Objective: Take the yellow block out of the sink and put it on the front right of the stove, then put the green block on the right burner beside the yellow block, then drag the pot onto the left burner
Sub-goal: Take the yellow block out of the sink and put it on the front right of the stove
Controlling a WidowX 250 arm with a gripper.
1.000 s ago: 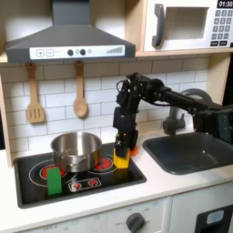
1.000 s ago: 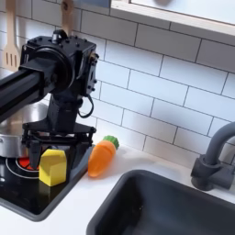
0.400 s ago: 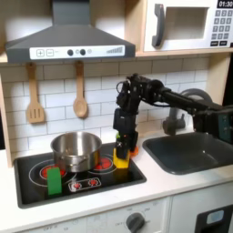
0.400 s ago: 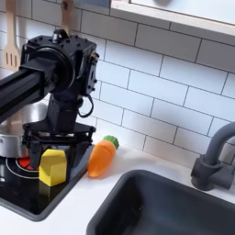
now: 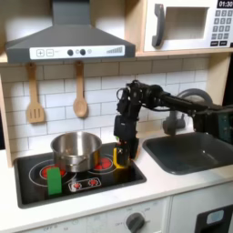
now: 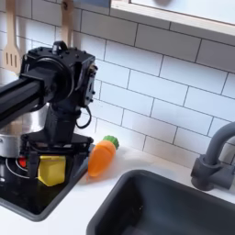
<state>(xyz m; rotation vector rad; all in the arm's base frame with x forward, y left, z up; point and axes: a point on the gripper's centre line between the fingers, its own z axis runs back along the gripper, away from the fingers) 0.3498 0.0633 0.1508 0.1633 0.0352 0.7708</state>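
- While my open gripper [image 5: 121,157] has the yellow block [image 6: 51,170] between its fingers, the block sits on the stove [image 5: 100,182], at its right edge in the first exterior view, near the front.
- I judge it stands here because this corner is where the task wants it.
- My arm comes in from the sink [image 5: 187,153] side, so the wrist hangs straight down over the spot.
- Green block [image 5: 55,180] stands on the stove's front left in the first exterior view, well apart from me; it waits for the second step.
- Pot [image 5: 76,149] rests at the back left, over the left ring, just beside my wrist but not touching it, as far as I can see.
- Orange carrot toy [image 6: 101,157] lies on the counter between stove and sink, clear of my fingers.
- Compared with a second ago, I have come down slightly: the block was on the stove then, and it still is. Green block, pot and carrot have not moved.
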